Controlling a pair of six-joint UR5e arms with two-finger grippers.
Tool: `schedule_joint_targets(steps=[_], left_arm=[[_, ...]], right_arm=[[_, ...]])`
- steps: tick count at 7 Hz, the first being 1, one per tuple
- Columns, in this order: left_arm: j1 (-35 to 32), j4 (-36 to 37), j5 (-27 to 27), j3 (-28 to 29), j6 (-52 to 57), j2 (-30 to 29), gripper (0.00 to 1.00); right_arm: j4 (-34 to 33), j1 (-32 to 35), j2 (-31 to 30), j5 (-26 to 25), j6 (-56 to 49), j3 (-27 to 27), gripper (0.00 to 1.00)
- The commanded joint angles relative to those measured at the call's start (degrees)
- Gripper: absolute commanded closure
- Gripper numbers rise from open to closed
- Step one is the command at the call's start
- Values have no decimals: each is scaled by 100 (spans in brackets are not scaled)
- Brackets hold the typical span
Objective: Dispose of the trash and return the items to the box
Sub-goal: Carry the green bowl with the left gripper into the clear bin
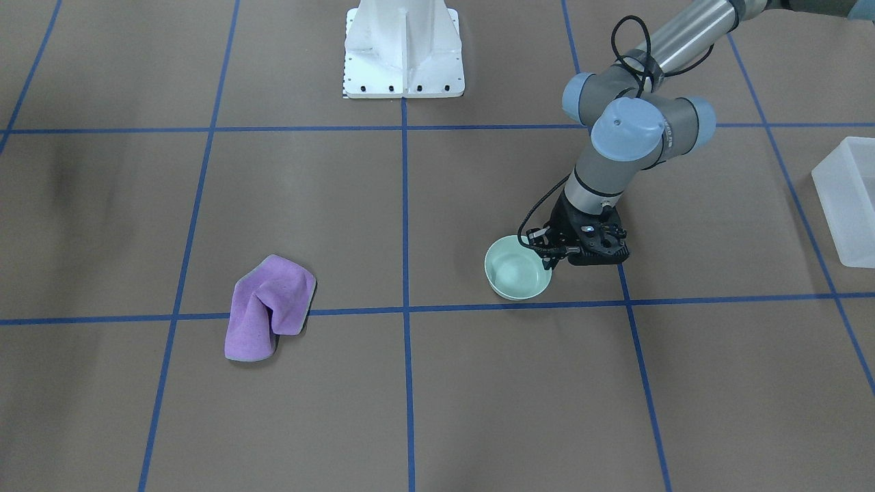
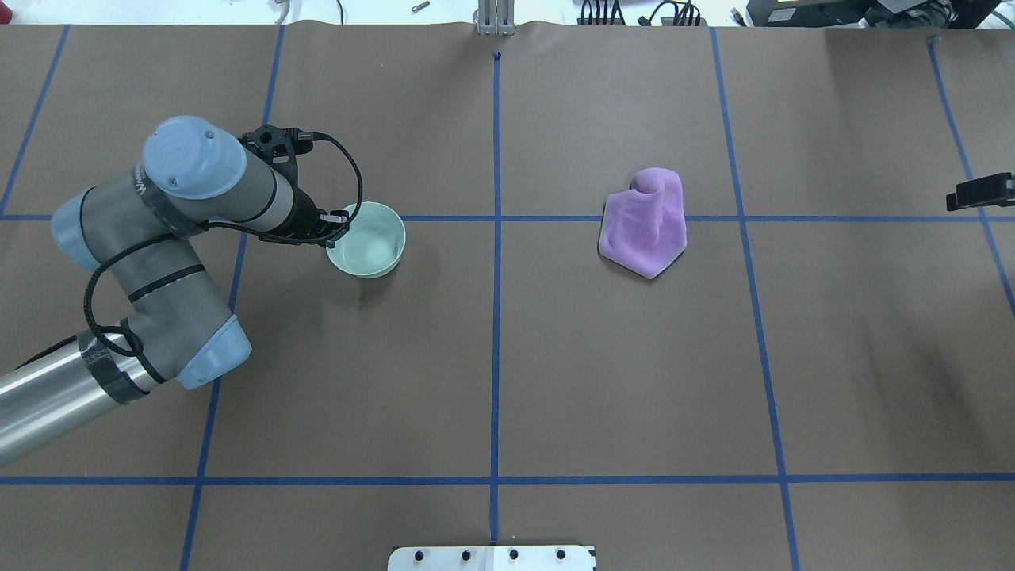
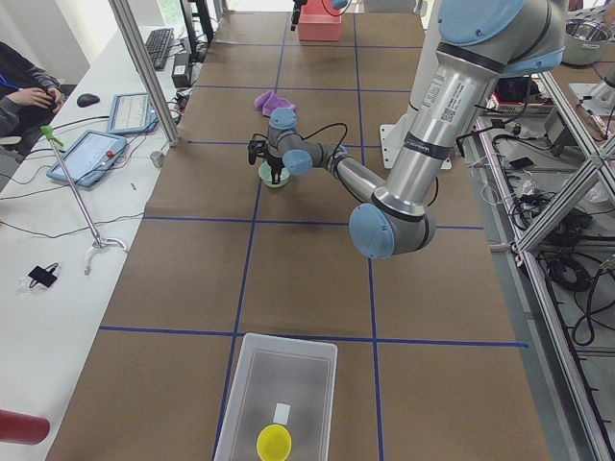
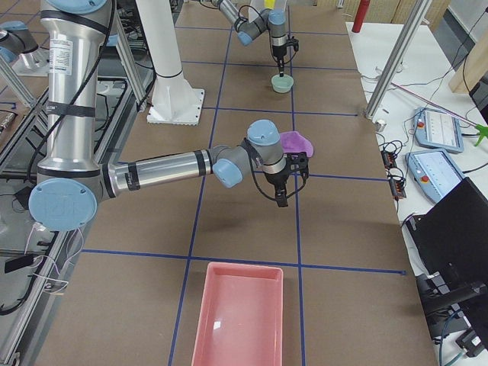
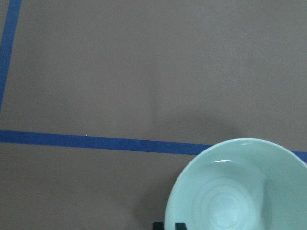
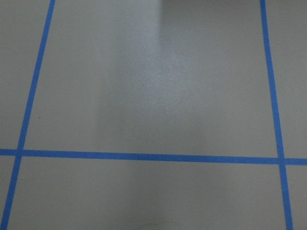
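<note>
A pale green bowl [image 1: 517, 267] sits on the brown table; it also shows in the overhead view [image 2: 366, 239] and the left wrist view [image 5: 240, 187]. My left gripper [image 1: 550, 256] is at the bowl's rim, its fingertips [image 5: 180, 225] close together astride the rim, shut on it. The small yellow cup [image 3: 274, 442] lies inside the translucent box [image 3: 279, 394], which stands at the table's end on my left [image 1: 847, 198]. My right gripper [image 4: 282, 200] hangs high above the table near a purple cloth [image 4: 293, 141]; I cannot tell whether it is open or shut.
The crumpled purple cloth [image 2: 646, 224] lies right of the table's middle. A pink tub [image 4: 240, 320] stands at the table's right end. The white robot base [image 1: 403, 48] is at the near edge. Blue tape lines grid the table.
</note>
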Motion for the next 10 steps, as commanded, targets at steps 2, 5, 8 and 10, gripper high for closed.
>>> schedule_joint_targets(steps=[2,5,8,10], left_arm=[[-1042,84,-1032,-503,773,417,100],[-3052,205,-2353,-619,3508,1514,100],[-5252,2147,-2516,366,8674,1845,100],[-5809,1094,-2524,1984,10004,1966,100]], right_arm=[[3,0,38,29,52,33,0],[-14,-245,494,74,965,104,0],[-23,-527,680,-5,1292,104,0],[-23,-667,820,-58,1475,104,0]])
